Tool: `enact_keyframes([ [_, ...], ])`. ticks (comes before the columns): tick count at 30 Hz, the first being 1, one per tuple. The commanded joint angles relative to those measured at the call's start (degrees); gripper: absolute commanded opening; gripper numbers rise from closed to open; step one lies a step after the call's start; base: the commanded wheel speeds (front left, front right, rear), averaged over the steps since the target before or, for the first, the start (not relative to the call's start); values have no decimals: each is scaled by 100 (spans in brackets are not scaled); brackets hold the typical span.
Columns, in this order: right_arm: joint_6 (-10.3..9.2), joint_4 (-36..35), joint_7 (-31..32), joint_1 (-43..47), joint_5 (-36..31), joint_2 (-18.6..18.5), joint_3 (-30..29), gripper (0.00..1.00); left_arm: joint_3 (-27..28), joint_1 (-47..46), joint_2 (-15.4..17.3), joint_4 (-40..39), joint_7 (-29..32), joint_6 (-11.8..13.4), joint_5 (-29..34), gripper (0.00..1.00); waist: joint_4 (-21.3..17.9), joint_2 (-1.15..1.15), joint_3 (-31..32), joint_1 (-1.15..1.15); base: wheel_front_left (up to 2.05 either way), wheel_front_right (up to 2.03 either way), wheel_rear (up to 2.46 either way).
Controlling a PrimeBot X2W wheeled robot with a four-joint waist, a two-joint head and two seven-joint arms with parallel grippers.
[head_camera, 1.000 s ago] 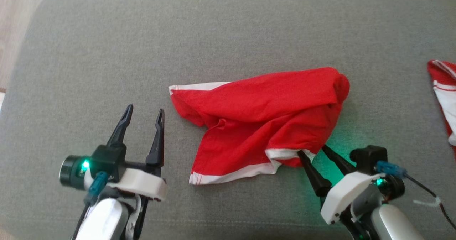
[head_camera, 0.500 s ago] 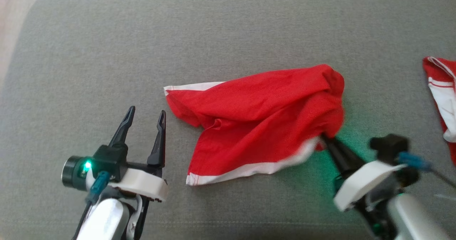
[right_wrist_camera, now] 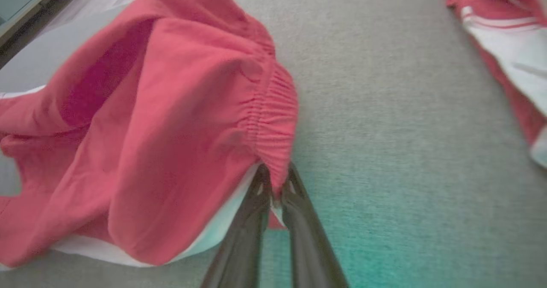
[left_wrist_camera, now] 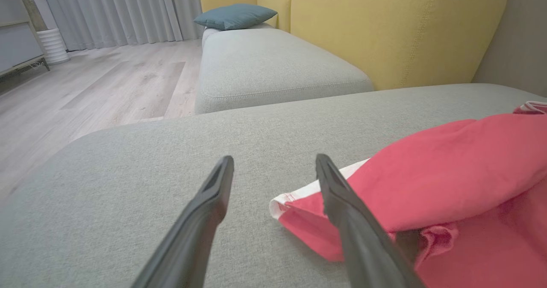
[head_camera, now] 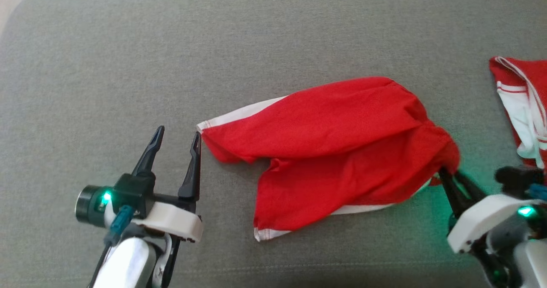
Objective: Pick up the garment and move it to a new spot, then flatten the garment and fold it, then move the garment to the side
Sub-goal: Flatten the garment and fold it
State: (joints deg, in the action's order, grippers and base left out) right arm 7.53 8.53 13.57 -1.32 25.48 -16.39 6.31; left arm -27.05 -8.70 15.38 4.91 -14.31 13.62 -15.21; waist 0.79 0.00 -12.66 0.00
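The garment point(head_camera: 337, 151) is a pair of red shorts with white trim, lying crumpled across the middle of the grey cushion point(head_camera: 273, 31). My right gripper point(head_camera: 448, 177) is shut on its elastic waistband at the right end; in the right wrist view the gathered red band point(right_wrist_camera: 273, 121) is pinched between the fingertips of the right gripper point(right_wrist_camera: 275, 181). My left gripper point(head_camera: 177, 136) stands open at the lower left, its right finger close beside the white-hemmed leg corner point(head_camera: 205, 125). In the left wrist view that corner point(left_wrist_camera: 284, 198) shows in the gap between the fingers of the open left gripper point(left_wrist_camera: 273, 164).
A second red and white garment point(head_camera: 519, 104) lies at the cushion's right edge, also in the right wrist view point(right_wrist_camera: 504, 36). In the left wrist view a yellow sofa back point(left_wrist_camera: 384, 27), another grey seat point(left_wrist_camera: 273, 66) with a teal pillow point(left_wrist_camera: 235, 16), and wooden floor point(left_wrist_camera: 85, 91) lie beyond.
My right gripper closed on the waistband and pulled it right, dragging the shorts along and stretching them out. The left gripper stayed put and open. The camera shifted a little.
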Motion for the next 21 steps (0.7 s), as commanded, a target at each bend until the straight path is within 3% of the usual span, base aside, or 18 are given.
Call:
enact_keyframes([
  [1,-4,-232,-122,73,-77,-38,-90,100,247,-238,47,-197,-68,7,51,100,-30,0,12,0,0,0,0],
  [10,-4,-1397,-738,515,-852,307,-764,100,437,-39,43,-294,-68,213,168,100,-178,0,226,0,0,0,0],
  [15,-4,-2086,-1231,496,-1197,550,-642,100,544,149,18,-417,-69,368,260,100,-195,0,450,0,0,0,0],
  [21,-4,-2368,-1304,668,-1312,801,-416,100,609,492,20,-564,-69,493,292,100,-179,0,722,0,0,0,0],
])
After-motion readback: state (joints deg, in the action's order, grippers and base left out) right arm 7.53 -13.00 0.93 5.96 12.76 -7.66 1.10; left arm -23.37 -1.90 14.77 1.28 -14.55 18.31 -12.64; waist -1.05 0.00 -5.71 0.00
